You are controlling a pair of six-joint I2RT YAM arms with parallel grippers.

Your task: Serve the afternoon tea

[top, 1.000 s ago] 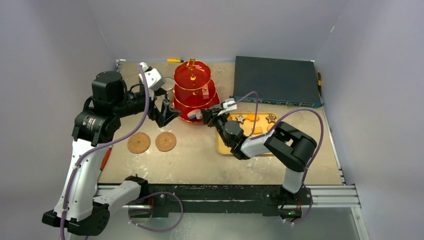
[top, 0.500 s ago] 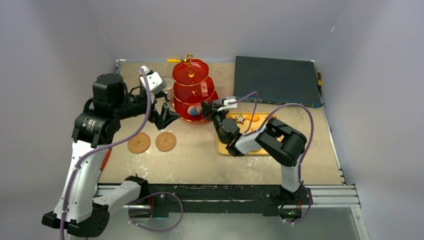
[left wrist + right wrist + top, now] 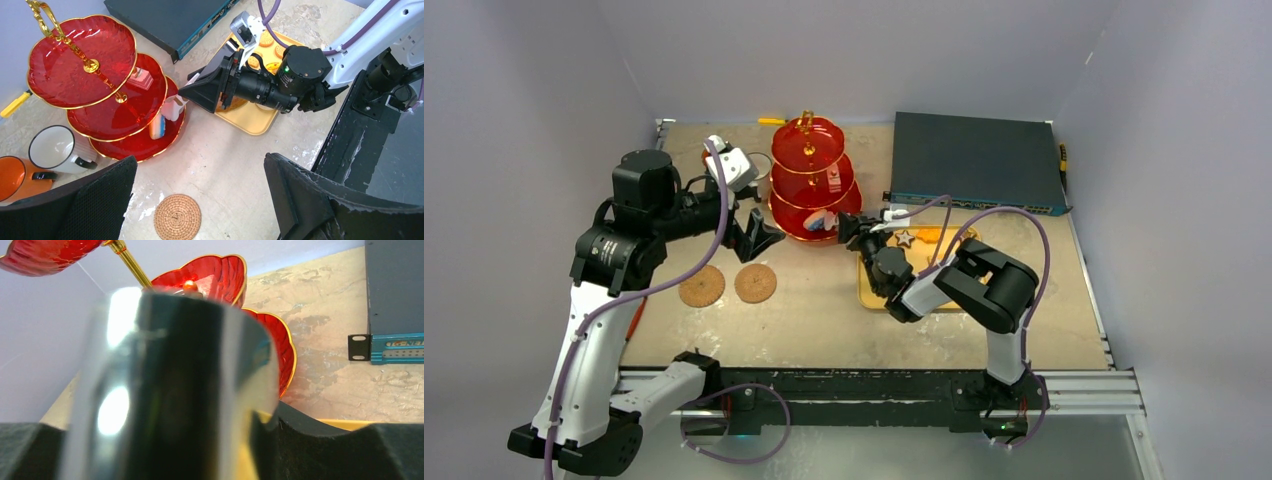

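Red three-tier stand [image 3: 816, 182] being shown at table [image 3: 824, 320] rear, white mug [image 3: 54, 149] just beside. Left gripper [image 3: 762, 237] being held wide apart, empty. Right gripper [image 3: 191, 93] being presented at lowest tier; grip state indeterminable.

On the beige tabletop [image 3: 824, 325] a round woven coaster [image 3: 701, 286] lies beside a second coaster [image 3: 755, 283] (near, not touching), while a dark flat box [image 3: 977, 160] sits at the back right with a yellow tray [image 3: 250, 119] just in front of it.
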